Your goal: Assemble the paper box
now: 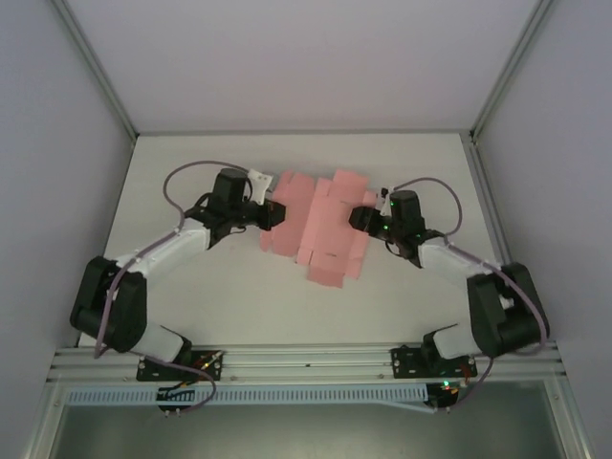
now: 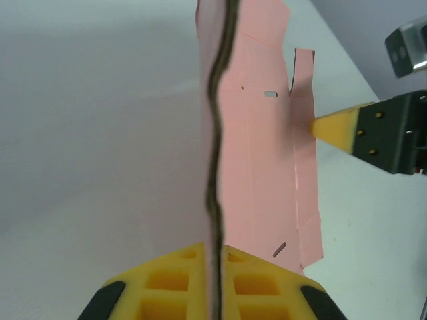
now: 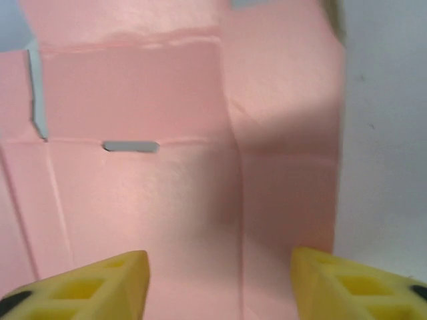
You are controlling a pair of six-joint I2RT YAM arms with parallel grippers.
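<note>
1 paper box [image 1: 320,225] is held up over the middle of the white table [image 1: 191,163]. It is a flat die-cut sheet of thin pink card, matt and smooth, with rectangular flaps stepping out along its 12 o'clock and 6 o'clock edges and faint fold lines between the panels. 2 arms reach it, 1 from each side. The left gripper [image 1: 265,212] is at the sheet's 9 o'clock edge. In the left wrist view the 2 yellow pads [image 2: 180,280] of the left gripper [image 2: 215,267], moulded with square pockets, are pressed together on the card. The clamped edge runs up from them toward 12 o'clock as a thin, slightly wavy dark line, with the pink face of the paper box [image 2: 257,167] spreading off at 3 o'clock. The right gripper [image 1: 361,218] sits at the sheet's 3 o'clock side. In the right wrist view the 2 yellow fingers [image 3: 100,283] of the right gripper [image 3: 220,280] stand well apart, clamped on nothing, with the paper box [image 3: 167,200] spanning the space beyond them. 1 small rounded slot [image 3: 130,146] is cut on a fold line there. From the left wrist view, 1 yellow fingertip [image 2: 333,127] of the right gripper touches a narrow side flap. Bare table lies open at the sheet's 12 o'clock as far as the back wall, and at its 6 o'clock down to the aluminium rail [image 1: 306,361]
</note>
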